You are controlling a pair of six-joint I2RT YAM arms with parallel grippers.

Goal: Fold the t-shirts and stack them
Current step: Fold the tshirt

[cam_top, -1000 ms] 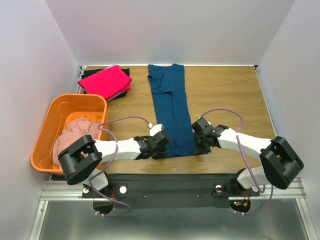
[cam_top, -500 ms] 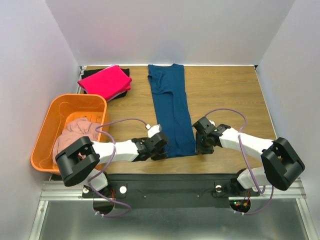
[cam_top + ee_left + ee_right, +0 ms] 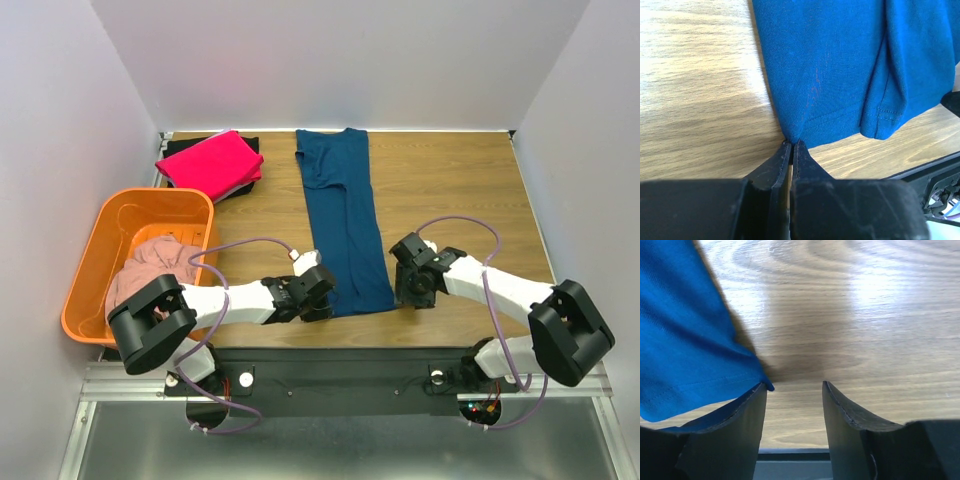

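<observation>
The navy blue t-shirt lies as a long narrow strip down the middle of the table, print hidden. My left gripper is at its near left hem corner. In the left wrist view the gripper is shut, pinching that corner of the shirt. My right gripper is open beside the near right hem corner. In the right wrist view the gripper holds nothing, and the shirt's corner touches the left fingertip. The bright pink t-shirt lies folded on the black one at the back left.
An orange plastic basket stands at the left edge, with the pale dusty-pink t-shirt bunched inside it. Bare wooden tabletop lies to the right of the navy shirt. The table's near edge runs just in front of both grippers.
The right gripper has shifted a little to the right, off the hem. The navy shirt has barely moved.
</observation>
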